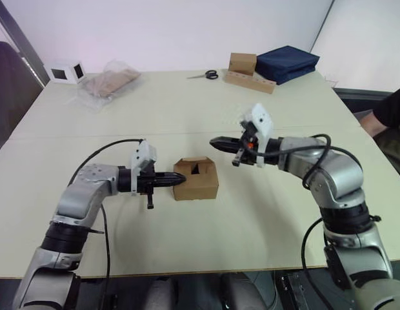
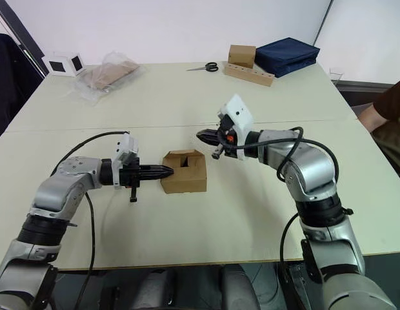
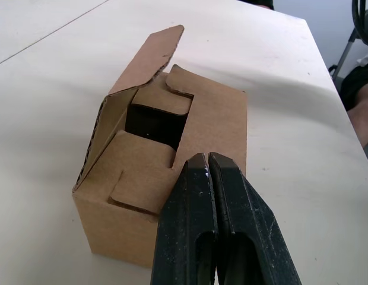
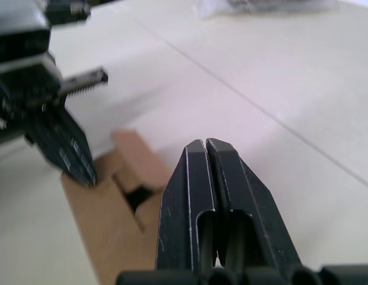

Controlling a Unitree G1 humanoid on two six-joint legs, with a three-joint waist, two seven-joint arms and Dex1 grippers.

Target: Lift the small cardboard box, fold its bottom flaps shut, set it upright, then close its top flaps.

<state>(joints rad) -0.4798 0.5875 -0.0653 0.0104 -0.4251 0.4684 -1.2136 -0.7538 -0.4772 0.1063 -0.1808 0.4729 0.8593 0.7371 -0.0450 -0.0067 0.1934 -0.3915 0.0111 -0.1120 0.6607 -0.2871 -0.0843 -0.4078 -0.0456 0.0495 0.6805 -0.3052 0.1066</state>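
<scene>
Far left, at the table's point(image 1: 187, 245) back corner, you see a white cube with black squares point(image 1: 65, 72) and, just beside it, a clear plastic bag of brown material point(image 1: 108, 82). Your left gripper point(image 1: 180, 181) reaches in level from the left, its two black fingers pressed together, with the tip at the left top edge of the small cardboard box point(image 1: 197, 181). The box stands upright near the middle of the table. Its top is partly folded: two tabbed flaps lie inward around a dark opening, and one flap point(image 3: 149, 56) stands raised at the side. To the right of the box, your right gripper point(image 1: 213, 141) hangs above and behind its upper right corner, fingers also pressed together, apart from the cardboard. Farther right along the back edge lie scissors point(image 1: 204, 75), a small tan cube on a long perforated strip point(image 1: 248, 72), and a folded dark blue cloth point(image 1: 287, 62).
</scene>
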